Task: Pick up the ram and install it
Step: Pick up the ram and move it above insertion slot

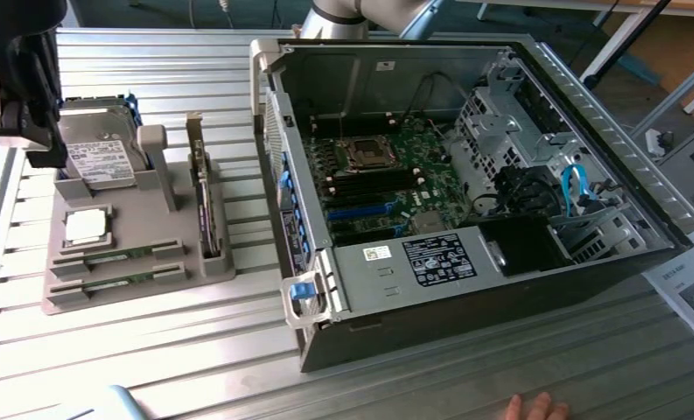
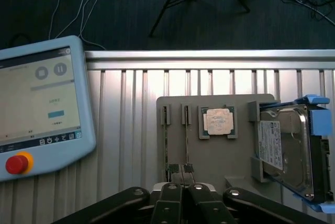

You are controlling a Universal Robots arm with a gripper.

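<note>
Up at the exterior view's left hangs the black gripper (image 1: pixel 43 153), above the ribbed aluminium table (image 1: pixel 148 350) and the back end of the grey moulded parts holder (image 1: pixel 60 302). From the wrist view, the fingers (image 2: pixel 168 203) are pressed tight together, side by side, with nothing between them. An empty pinch, folks.

The ram (image 1: pixel 122 256), a long thin green circuit-board stick, sits on edge in a narrow slot near the front of the holder. A second stick just like it rests in the neighbouring slot, one step nearer the front edge. The wrist view takes both edge-on as two slim parallel lines, and the ram (image 2: pixel 187 135) runs toward the gripper (image 2: pixel 180 195) without touching it.

Just beside the ram slots, the square silver processor chip (image 1: pixel 87 227) lies flat in its own recess. Beyond it the big silver labelled hard drive (image 1: pixel 95 157) leans in a blue-edged cradle.

Over on the exterior view's right, the dark open computer case (image 1: pixel 609 118) lies on its side, well apart from the gripper. Its green motherboard (image 1: pixel 382 197) is exposed, facing up.

The wrist view also picks up a pale blue teach pendant (image 2: pixel 42 109) with a red button, lying on the table next to the holder. At the exterior view's lower edge, a person's hand (image 1: pixel 539 408) rests near the table's rim.
</note>
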